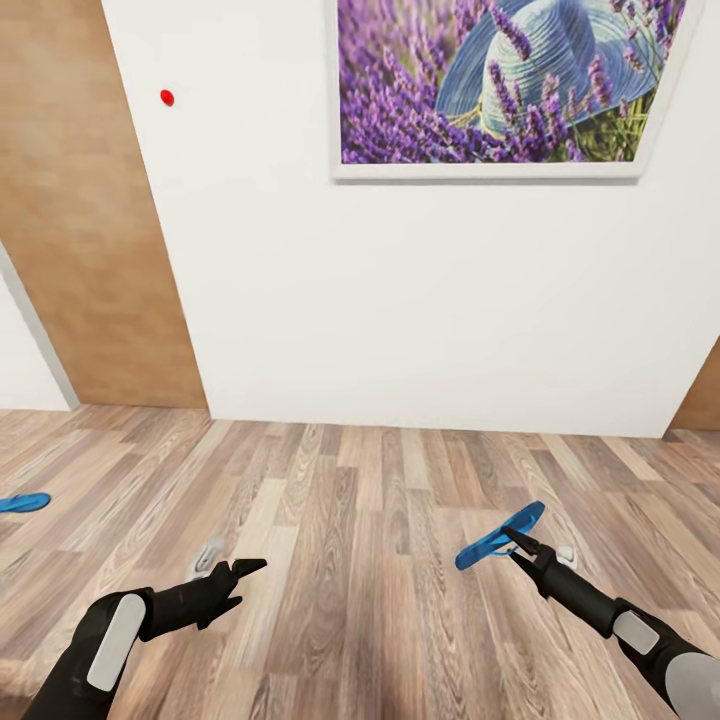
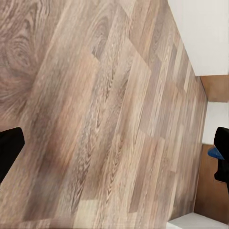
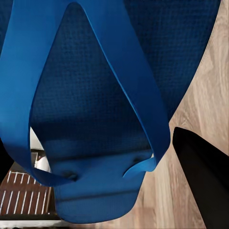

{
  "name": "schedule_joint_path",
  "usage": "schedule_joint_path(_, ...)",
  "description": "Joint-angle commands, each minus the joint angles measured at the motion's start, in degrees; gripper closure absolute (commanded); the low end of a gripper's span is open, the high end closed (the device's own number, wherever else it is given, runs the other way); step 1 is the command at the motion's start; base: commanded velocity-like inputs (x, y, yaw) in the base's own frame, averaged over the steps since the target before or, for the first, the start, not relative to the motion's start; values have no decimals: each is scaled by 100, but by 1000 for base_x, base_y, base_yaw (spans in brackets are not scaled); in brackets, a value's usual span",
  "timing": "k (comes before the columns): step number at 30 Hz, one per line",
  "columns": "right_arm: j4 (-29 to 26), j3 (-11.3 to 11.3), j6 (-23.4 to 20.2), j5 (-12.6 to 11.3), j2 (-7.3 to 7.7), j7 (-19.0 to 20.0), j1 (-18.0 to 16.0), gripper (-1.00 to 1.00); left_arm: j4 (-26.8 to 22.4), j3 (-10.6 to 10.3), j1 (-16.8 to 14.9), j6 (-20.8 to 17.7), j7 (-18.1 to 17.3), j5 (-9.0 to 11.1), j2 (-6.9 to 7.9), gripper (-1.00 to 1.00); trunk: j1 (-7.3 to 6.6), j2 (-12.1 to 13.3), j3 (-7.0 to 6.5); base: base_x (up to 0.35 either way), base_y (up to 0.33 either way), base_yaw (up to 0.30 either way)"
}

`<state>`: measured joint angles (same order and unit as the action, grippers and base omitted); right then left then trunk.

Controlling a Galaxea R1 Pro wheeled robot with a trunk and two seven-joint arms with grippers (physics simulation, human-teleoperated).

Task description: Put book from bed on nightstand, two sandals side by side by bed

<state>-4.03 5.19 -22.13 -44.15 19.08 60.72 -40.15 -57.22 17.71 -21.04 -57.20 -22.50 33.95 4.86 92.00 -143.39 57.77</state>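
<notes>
A flat, bright blue sandal (image 1: 499,537) with a finely pebbled sole and thin smooth thong straps hangs tilted above the floor, pinched in the right gripper (image 1: 516,541), whose dark fingers are closed on it; in the right wrist view the sandal (image 3: 109,95) shows its Y-shaped strap up close, with one black finger (image 3: 200,176) beside it. The left gripper (image 1: 243,571) holds nothing, its matte black fingers (image 2: 9,148) spread wide over bare boards. The second sandal (image 1: 22,502) lies flat on the floor at the far left, well apart from the first. The wood-plank floor (image 1: 370,600) is grey-brown with strong grain (long staggered boards). Ahead stands a plain white wall (image 1: 400,300) bearing a white-framed picture (image 1: 500,85) of purple lavender and a blue hat, with a light-brown wooden door (image 1: 80,220) to its left.
</notes>
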Motion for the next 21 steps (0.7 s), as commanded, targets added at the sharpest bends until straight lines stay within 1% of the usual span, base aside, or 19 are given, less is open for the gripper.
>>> schedule_joint_path(1,-1,53,-64,11,0,15,-1,100,0,13,-5,-28,-44,-38,-3,-100,1,-2,6,194,-69,174)
schedule_joint_path(21,-1,52,-64,11,-9,10,-1,100,0,13,-5,-28,-44,-38,-3,-100,1,-2,6,194,-11,175)
